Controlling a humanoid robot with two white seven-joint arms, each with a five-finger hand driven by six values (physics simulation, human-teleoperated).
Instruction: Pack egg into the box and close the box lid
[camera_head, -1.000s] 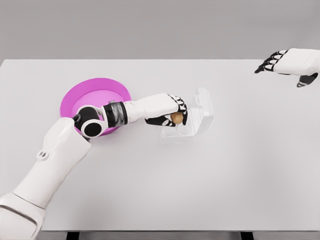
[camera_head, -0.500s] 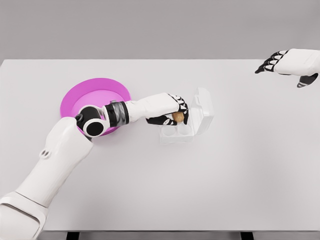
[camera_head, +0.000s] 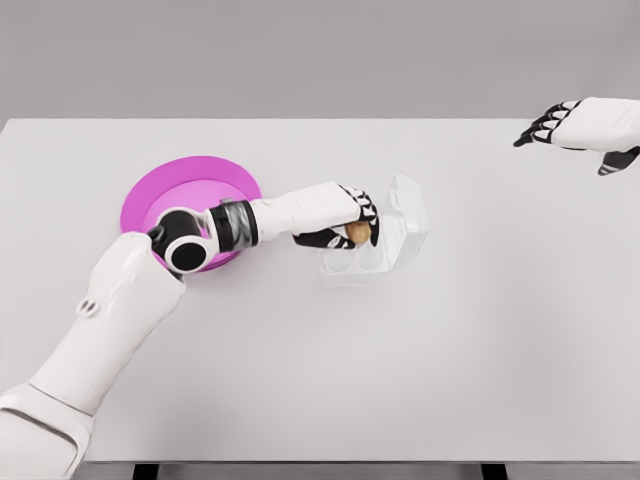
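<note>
one pink plate (camera_head: 160, 190) at desk (camera_head: 320, 380) left, one egg (camera_head: 358, 233), one clear box (camera_head: 375, 245) with lid (camera_head: 408, 215) standing open, mid-desk. left hand (camera_head: 335, 217) reaches from over the plate, forearm roughly level, fingers (camera_head: 362, 208) curled around the egg, holding it just over the box's rear cells. right hand (camera_head: 590, 125) hovers well apart at the far right desk edge, fingers loosely extended, holding nothing.
</note>
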